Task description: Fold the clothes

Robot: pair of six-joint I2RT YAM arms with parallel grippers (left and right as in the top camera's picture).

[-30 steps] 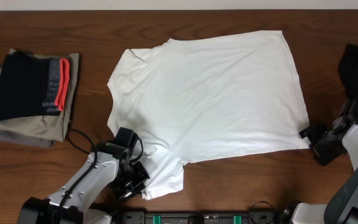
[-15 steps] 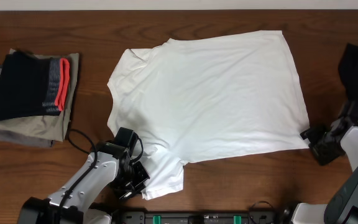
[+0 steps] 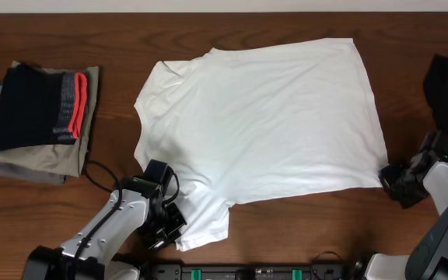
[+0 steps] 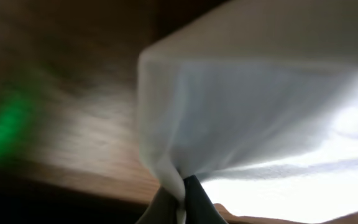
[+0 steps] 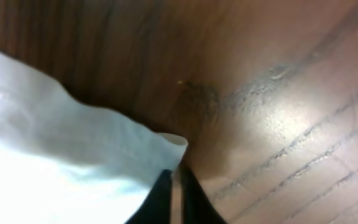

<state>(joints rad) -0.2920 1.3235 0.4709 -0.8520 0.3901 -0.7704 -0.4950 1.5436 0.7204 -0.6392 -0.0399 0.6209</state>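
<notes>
Grasp step: my left claw [image 4: 182, 194] pinches near sleeve of white cotton T-shirt [image 3: 263, 124], right claw [image 5: 174, 182] its near-right corner. Next: lift both together.

Your left hand [image 4: 180, 202] is pinched tight on an edge of the white T-shirt [image 4: 260, 124]. The cloth stands up in a tented fold over the blurred wooden counter [image 4: 86, 137], with a green glow [image 4: 5, 124] at far left.
</notes>
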